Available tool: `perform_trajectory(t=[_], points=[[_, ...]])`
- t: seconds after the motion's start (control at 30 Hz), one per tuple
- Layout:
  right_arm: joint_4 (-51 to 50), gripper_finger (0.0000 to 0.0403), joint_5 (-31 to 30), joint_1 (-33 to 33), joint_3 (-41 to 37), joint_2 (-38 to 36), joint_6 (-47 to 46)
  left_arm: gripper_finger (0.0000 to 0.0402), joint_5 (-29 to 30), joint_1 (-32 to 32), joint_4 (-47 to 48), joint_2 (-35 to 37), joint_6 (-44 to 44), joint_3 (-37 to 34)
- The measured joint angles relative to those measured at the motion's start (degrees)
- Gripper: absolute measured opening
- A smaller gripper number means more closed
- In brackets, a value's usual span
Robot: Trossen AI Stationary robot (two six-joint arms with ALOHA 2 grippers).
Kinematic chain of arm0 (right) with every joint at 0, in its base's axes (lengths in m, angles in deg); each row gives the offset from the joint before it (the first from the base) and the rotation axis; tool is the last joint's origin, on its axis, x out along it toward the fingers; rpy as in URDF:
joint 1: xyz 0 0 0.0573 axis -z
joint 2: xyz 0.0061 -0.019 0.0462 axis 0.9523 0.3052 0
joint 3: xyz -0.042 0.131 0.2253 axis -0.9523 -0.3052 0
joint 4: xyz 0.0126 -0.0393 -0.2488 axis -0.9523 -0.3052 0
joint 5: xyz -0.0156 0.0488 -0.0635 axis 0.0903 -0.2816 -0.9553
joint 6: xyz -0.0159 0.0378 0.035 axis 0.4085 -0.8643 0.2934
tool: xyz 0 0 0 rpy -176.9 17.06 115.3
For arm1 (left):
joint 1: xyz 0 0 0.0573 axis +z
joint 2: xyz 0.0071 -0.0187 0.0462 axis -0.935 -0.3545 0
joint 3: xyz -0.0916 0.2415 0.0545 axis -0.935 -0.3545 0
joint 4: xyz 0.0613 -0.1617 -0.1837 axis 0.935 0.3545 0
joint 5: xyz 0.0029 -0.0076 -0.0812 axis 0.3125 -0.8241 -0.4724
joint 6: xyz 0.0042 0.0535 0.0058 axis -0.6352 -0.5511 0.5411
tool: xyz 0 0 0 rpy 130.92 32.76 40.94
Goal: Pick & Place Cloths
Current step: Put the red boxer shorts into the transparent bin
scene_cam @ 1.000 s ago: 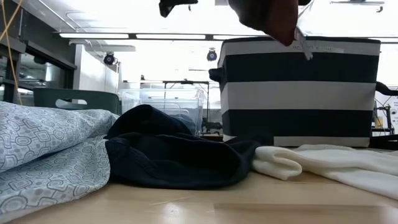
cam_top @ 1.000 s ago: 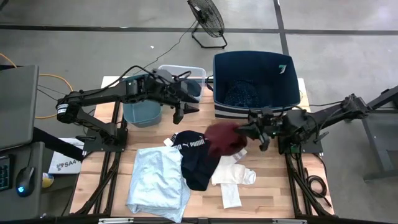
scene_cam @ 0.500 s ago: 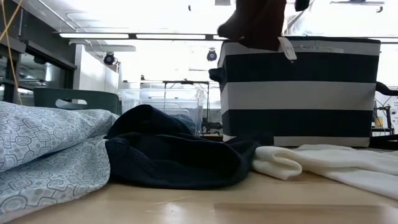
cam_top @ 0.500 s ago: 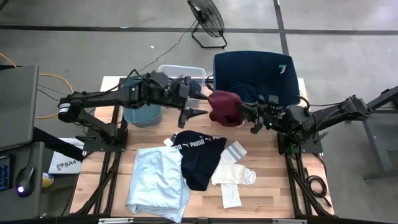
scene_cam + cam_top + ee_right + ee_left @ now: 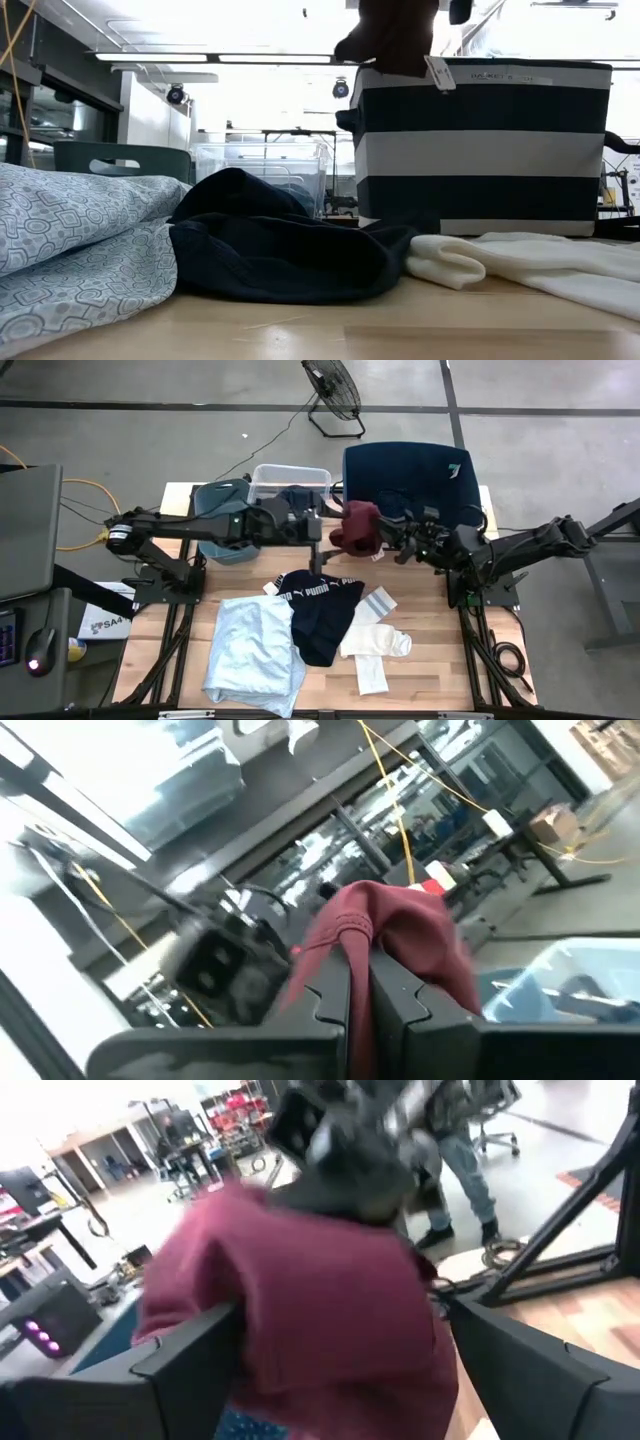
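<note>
A maroon cloth [image 5: 360,528] hangs bunched in the air in front of the navy bin [image 5: 410,470], with my right gripper [image 5: 388,536] shut on it from the right. My left gripper [image 5: 324,537] is open at the cloth's left side. In the left wrist view the cloth [image 5: 300,1290] fills the space between its two fingers. In the low view the cloth [image 5: 395,35] and its white tag [image 5: 437,72] hang above the striped bin wall. A pale-blue cloth [image 5: 255,655], a black PUMA cloth [image 5: 320,610] and white pieces [image 5: 375,645] lie flat on the table. My left gripper has a finger [image 5: 190,1360] on either side of the maroon cloth; I cannot tell whether they touch it. My right gripper pinches a gathered fold of the maroon cloth [image 5: 345,935] between its two shut fingers, coming level from the table's right. The cloth is lifted clear and drapes slack over and below the fingertips.
A teal bin [image 5: 222,540] and a clear bin [image 5: 290,482] stand at the far left, partly under my left arm. The navy bin holds dark fabric [image 5: 395,502]. Bare wood [image 5: 440,650] shows at the near right of the table.
My right gripper has carried the maroon cloth from over the table's middle toward the far edge and a little left, tipping upward; the cloth has bunched up. My left gripper has moved right toward the cloth, rolled, and opened wider around it.
</note>
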Motion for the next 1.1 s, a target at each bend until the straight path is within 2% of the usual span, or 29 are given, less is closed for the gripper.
perform_trajectory(t=[0.23, 0.57, 0.67, 0.87, 1.1], points=[[2.95, 0.0004, 1.28, 0.00, 0.00, 0.02, 0.50, 0.0346, 0.96, -1.09, -1.15, -3.30, -2.09, -0.02], [2.79, 0.0004, 1.30, 0.00, 0.00, 0.02, 0.62, 0.0345, -0.10, -1.60, -14.57, -7.81, -1.12, -0.02], [2.65, 0.0004, 1.30, 0.00, 0.00, 0.02, 0.64, 0.0334, -0.14, -1.46, -19.09, -9.29, 0.20, -0.02], [2.33, 0.0004, 1.28, 0.00, 0.00, 0.02, 0.88, 0.0266, 3.93, -1.46, -19.81, -10.81, 1.78, -0.02], [2.33, 0.0004, 1.30, 0.00, 0.00, 0.02, 1.08, 0.0125, 4.80, -1.44, -20.75, -11.13, 6.12, -0.02]])
